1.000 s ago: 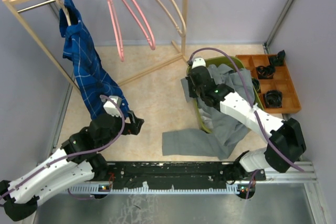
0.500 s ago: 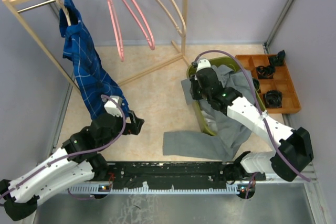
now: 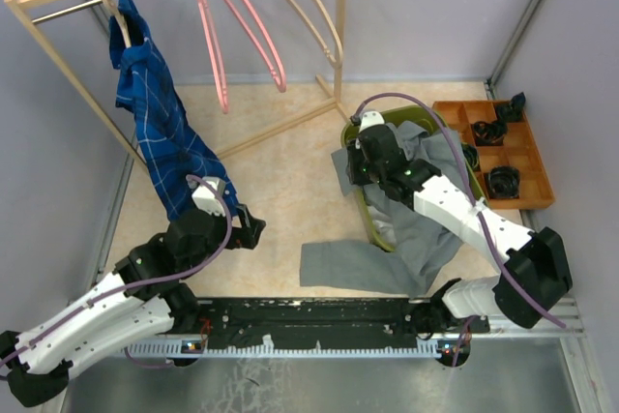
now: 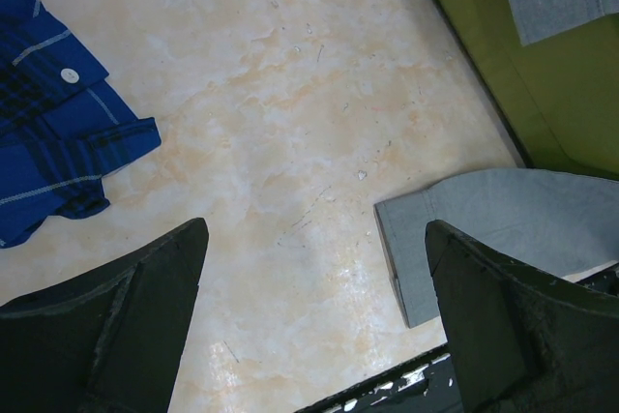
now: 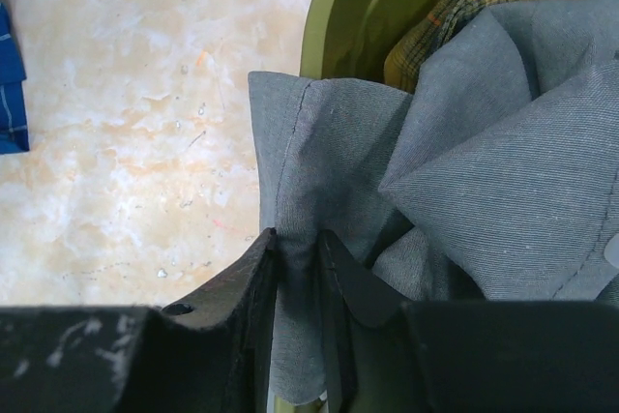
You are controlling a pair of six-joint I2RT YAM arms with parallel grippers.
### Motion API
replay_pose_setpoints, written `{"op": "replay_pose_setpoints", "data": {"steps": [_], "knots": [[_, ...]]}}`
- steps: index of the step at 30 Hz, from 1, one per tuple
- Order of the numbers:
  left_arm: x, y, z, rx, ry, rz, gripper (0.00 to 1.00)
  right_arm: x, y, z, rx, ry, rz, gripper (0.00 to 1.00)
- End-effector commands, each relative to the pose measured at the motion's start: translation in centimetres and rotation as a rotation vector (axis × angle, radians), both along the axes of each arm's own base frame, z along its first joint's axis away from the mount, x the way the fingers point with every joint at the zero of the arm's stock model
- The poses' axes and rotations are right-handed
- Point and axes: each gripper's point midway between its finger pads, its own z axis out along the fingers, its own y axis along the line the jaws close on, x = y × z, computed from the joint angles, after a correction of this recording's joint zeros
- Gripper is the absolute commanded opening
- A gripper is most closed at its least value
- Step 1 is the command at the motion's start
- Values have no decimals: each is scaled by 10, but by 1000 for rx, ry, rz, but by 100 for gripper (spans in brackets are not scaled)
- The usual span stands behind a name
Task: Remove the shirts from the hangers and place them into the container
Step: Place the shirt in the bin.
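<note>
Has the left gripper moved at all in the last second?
No. The left gripper sits open at the same spot beside the blue shirt, no nearer the wooden rack.

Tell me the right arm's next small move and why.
Probably drag the pinched fold deeper over the container: the right end effector grips the grey shirt at the rim, and much of it hangs outside onto the table.
</note>
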Motion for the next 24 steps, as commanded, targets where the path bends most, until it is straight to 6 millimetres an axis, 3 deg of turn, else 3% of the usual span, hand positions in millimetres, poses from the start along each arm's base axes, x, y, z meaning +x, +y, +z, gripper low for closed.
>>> {"op": "replay_pose_setpoints", "data": {"steps": [1, 5, 14, 19, 24], "knots": [[0, 0, 6, -13, -5, 10, 99, 13, -3, 29, 33, -70, -35, 23], [0, 0, 5, -10, -2, 9, 99, 10, 1, 36, 62, -72, -11, 29], [1, -1, 5, -8, -1, 8, 99, 7, 0, 45, 83, -83, -15, 30], [0, -1, 5, -9, -1, 6, 99, 8, 0, 45, 87, -83, -18, 15], [1, -1, 4, -8, -1, 9, 99, 8, -2, 46, 86, -81, -31, 12]]}}
